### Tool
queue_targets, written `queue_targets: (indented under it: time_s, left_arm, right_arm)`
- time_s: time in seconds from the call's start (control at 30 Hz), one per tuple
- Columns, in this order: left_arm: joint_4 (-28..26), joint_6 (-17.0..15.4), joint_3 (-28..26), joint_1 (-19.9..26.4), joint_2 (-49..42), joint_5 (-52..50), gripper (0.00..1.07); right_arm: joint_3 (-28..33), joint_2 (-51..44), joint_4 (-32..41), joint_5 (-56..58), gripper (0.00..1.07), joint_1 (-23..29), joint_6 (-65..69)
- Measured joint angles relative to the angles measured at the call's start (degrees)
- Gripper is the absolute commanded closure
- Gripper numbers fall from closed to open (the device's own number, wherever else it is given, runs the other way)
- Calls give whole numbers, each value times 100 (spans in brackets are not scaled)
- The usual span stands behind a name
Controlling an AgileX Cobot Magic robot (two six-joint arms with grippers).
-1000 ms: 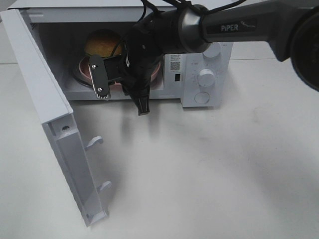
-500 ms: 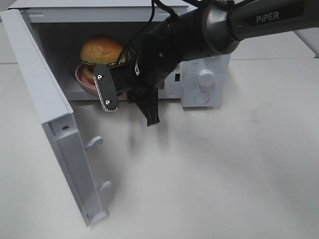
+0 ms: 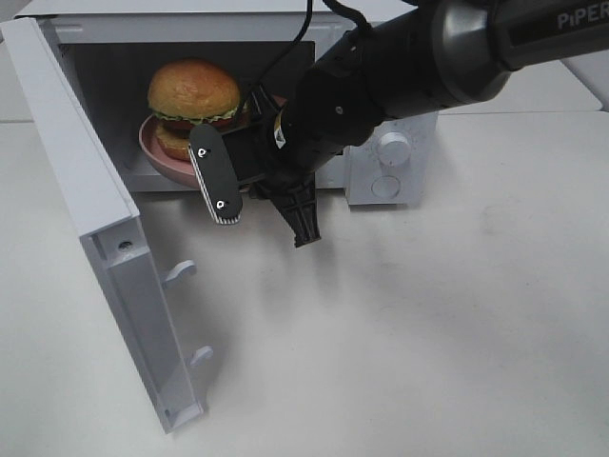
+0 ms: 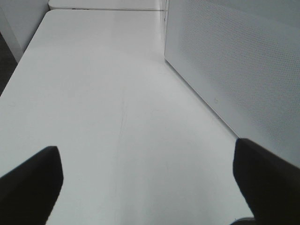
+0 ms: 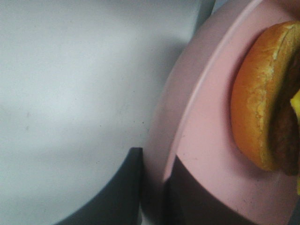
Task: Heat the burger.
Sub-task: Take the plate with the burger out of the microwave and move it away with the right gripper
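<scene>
The microwave (image 3: 390, 143) stands on the white counter (image 3: 428, 333), its door (image 3: 86, 209) swung wide. The right arm (image 3: 400, 76) reaches across the opening, partly blocking the cavity. The right pincer (image 5: 152, 187) is clamped on the rim of the smooth pink plate (image 3: 157, 157). The burger (image 3: 193, 95) sits upright on that plate at the cavity mouth, its glossy domed bun upward. The left pincer (image 4: 150, 180) stands apart over bare counter beside the microwave's perforated wall.

— What colours sit inside the white microwave (image 3: 381, 143)?
— A golden-brown burger (image 3: 193, 90) with green and red filling, on a pale pink plate (image 3: 157, 152).
— And before the microwave?
— A black gripper (image 3: 262, 205), above a white table (image 3: 428, 324).
</scene>
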Motion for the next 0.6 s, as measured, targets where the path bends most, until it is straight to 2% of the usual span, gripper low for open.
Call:
queue_targets:
  time_s: [0.2,0.6]
  left_arm:
    - [0,0,0,0,0,0,13]
    - [0,0,0,0,0,0,13]
  right_arm:
    - [516,-292,-57,-304,107,0,-40]
    - [1134,-773,-57,-418,107,11,-138]
